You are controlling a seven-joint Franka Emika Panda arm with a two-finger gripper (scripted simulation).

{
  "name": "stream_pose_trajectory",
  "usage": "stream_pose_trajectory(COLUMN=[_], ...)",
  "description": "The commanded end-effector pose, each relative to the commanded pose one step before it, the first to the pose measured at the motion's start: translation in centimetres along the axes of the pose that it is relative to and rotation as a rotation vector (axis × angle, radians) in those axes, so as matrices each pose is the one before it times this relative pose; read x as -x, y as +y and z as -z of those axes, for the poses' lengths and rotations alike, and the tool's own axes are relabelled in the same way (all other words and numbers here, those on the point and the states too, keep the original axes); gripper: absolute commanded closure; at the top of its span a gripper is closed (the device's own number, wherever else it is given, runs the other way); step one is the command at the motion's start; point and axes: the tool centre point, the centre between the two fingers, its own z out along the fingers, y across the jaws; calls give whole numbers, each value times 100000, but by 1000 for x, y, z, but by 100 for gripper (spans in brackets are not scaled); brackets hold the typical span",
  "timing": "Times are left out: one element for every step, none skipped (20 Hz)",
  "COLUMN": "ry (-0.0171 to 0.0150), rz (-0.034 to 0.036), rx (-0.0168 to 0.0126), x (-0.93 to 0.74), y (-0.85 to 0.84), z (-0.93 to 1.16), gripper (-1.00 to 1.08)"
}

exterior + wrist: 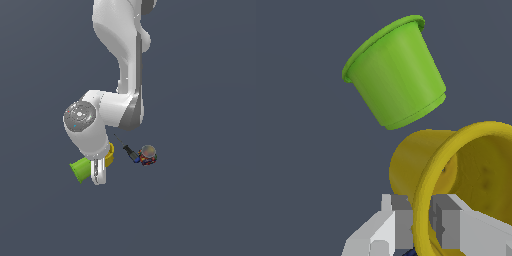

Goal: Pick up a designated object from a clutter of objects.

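Yellow cup (421,165) on its side, rim clamped between gripper (418,227) fingers (401,225); lime-green cup (393,72) lying just beside.

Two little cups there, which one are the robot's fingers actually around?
The yellow cup: in the wrist view its flared rim sits between the two fingers of the gripper. The lime-green cup lies beside it, free of the fingers.

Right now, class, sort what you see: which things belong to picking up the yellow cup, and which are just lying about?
Part of the job:
yellow cup, lying on its side
hand, fingers straddling the cup's rim

Lying about:
lime-green cup, on its side
screwdriver
small jar of coloured bits
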Motion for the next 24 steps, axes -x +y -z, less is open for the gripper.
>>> stream_pose_trajectory(ry=[1233, 559, 587, 614, 637, 658, 676, 678, 669, 658, 648, 638, 630, 623, 617, 611, 606, 602, 599, 594, 567, 536, 506, 476], rz=[-2670, -1230, -1285, -1335, -1380, -1421, -1447, -1427, -1383, -1340, -1301, -1262, -1225, -1190, -1157, -1125, -1095, -1067, -1041, -1011, -944, -874, -808, -745], rx=[-5254, -2210, -2307, -2397, -2478, -2549, -2597, -2561, -2482, -2406, -2337, -2269, -2205, -2144, -2086, -2032, -1981, -1933, -1889, -1839, -1722, -1598, -1482, -1370], x=[628, 279, 290, 300, 309, 317, 322, 317, 305, 295, 286, 277, 268, 261, 253, 246, 240, 235, 229, 223, 210, 195, 182, 169], y=[-1041, -448, -468, -485, -501, -515, -525, -518, -503, -488, -475, -462, -449, -438, -426, -416, -406, -397, -389, -379, -356, -331, -308, -285], z=[2807, 1173, 1224, 1272, 1315, 1353, 1378, 1359, 1318, 1277, 1240, 1204, 1170, 1138, 1107, 1079, 1052, 1027, 1004, 978, 916, 850, 789, 730], gripper=[108, 108, 108, 108, 108, 108, 108, 108, 108, 108, 108, 108, 108, 108, 108, 108, 108, 108, 108, 108, 108, 108, 108, 108])
